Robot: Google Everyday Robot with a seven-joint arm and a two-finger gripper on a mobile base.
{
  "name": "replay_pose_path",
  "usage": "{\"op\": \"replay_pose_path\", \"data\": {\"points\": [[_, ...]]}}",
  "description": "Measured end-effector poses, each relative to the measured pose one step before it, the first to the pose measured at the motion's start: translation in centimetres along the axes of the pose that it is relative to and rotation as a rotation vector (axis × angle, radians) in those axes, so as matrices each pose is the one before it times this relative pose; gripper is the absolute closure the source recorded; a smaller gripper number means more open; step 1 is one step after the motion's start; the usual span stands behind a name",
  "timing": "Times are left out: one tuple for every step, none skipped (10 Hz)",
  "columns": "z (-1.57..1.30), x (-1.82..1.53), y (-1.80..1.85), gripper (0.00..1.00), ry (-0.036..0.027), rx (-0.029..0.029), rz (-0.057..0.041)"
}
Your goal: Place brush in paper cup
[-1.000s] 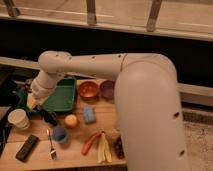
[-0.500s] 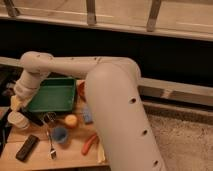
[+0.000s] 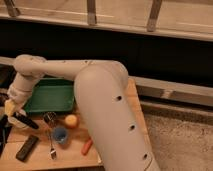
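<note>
My gripper (image 3: 10, 111) hangs at the far left of the wooden table (image 3: 75, 157), at the end of the white arm that bends down from above the green tray (image 3: 50, 95). It is shut on the brush (image 3: 27, 122), a slim black stick that slants out to the right and slightly downward from the fingers. The off-white paper cup (image 3: 15, 125) stands directly under the gripper, mostly covered by the gripper and the brush. I cannot tell whether the brush touches the cup's rim.
Right of the cup stand a small shiny metal cup (image 3: 50, 118), a yellow-orange ball (image 3: 71, 121) and a small blue cup (image 3: 60, 134). A fork (image 3: 52, 149), a flat black block (image 3: 27, 147) and a red-orange piece (image 3: 86, 146) lie nearer the front edge.
The gripper has swung left from over the green tray to above the paper cup at the table's left end. The view has not shifted, and the arm still fills much of the picture.
</note>
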Motion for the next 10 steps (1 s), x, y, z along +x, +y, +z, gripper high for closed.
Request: {"op": "replay_pose_path", "data": {"points": [[0.161, -0.039, 0.114, 1.0, 0.00176, -0.00135, -0.00182], [0.092, -0.045, 0.097, 1.0, 0.00137, -0.00066, -0.00173], [-0.062, 0.035, -0.049, 1.0, 0.00171, 0.00104, 0.00172], [0.108, 0.185, -0.186, 1.0, 0.00449, 0.00122, 0.01025], [0.819, 0.363, -0.173, 1.0, 0.00813, -0.00542, 0.0098], [1.015, 0.408, -0.238, 1.0, 0.00504, -0.00791, 0.00884], [0.318, 0.177, -0.087, 1.0, -0.00003, -0.00429, 0.00595], [0.236, 0.227, -0.125, 1.0, -0.00101, -0.00579, 0.00731], [0.366, 0.231, -0.07, 1.0, 0.00001, -0.00703, 0.00665], [0.242, 0.076, 0.068, 1.0, -0.0009, -0.00492, 0.00264]]}}
